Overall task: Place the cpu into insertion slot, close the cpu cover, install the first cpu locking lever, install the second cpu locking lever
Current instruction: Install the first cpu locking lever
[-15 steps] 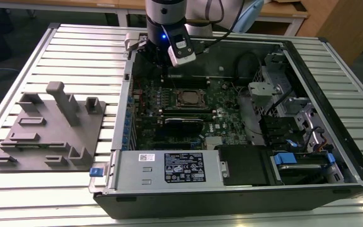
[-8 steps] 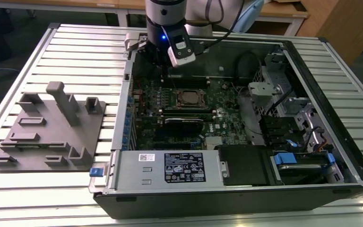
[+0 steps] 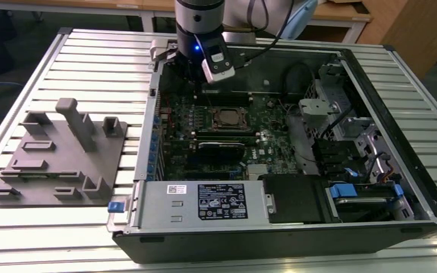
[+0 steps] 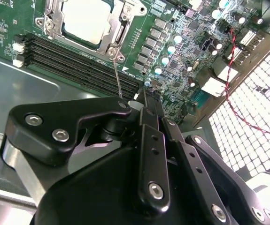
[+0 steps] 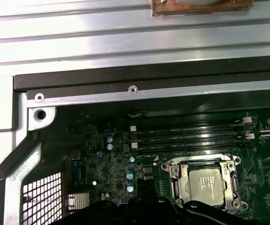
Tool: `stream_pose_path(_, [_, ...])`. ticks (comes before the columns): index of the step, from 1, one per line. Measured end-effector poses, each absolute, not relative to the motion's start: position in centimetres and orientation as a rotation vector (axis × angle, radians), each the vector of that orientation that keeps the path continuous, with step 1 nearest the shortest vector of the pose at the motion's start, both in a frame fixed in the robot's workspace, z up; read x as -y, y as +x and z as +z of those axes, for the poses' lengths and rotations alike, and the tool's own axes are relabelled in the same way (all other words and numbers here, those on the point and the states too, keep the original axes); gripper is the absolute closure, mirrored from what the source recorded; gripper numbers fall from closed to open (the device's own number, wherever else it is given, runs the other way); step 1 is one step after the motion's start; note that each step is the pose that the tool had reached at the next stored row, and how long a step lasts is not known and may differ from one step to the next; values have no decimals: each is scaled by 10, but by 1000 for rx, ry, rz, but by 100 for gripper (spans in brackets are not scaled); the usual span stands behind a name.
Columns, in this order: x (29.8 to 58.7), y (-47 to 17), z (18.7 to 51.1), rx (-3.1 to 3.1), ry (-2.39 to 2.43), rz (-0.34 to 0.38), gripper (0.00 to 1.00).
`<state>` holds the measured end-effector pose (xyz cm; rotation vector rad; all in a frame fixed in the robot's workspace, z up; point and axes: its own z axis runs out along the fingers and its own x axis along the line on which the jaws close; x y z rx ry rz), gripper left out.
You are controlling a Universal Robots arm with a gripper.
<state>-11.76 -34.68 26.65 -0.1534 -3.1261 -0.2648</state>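
Observation:
The cpu (image 3: 227,118) lies in the insertion slot (image 3: 212,114) on the green motherboard, its silver top up. In both wrist views the cpu (image 4: 85,18) (image 5: 207,183) shows through the window of the cpu cover (image 4: 121,29) (image 5: 181,172), which lies flat over it. A thin wire locking lever (image 4: 117,77) rises from the socket's corner up to my gripper's tip. My gripper (image 4: 144,99) (image 3: 205,84) hangs beside the socket, toward the case's back wall, with its jaws drawn together and nothing seen between them.
The open computer case (image 3: 400,85) lies on a slatted metal table (image 3: 89,62). Black memory slots (image 4: 78,63) run beside the socket. A power supply box (image 3: 203,200) sits at the case's near side. A grey fixture block (image 3: 59,153) stands at the exterior view's left.

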Motion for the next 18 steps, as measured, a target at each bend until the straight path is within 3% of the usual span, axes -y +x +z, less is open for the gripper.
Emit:
stream_pose_path(12, [347,-120,261,3125,-154,-273,89])
stream_pose_path(18, [347,-120,260,3115,-153,-349,89])
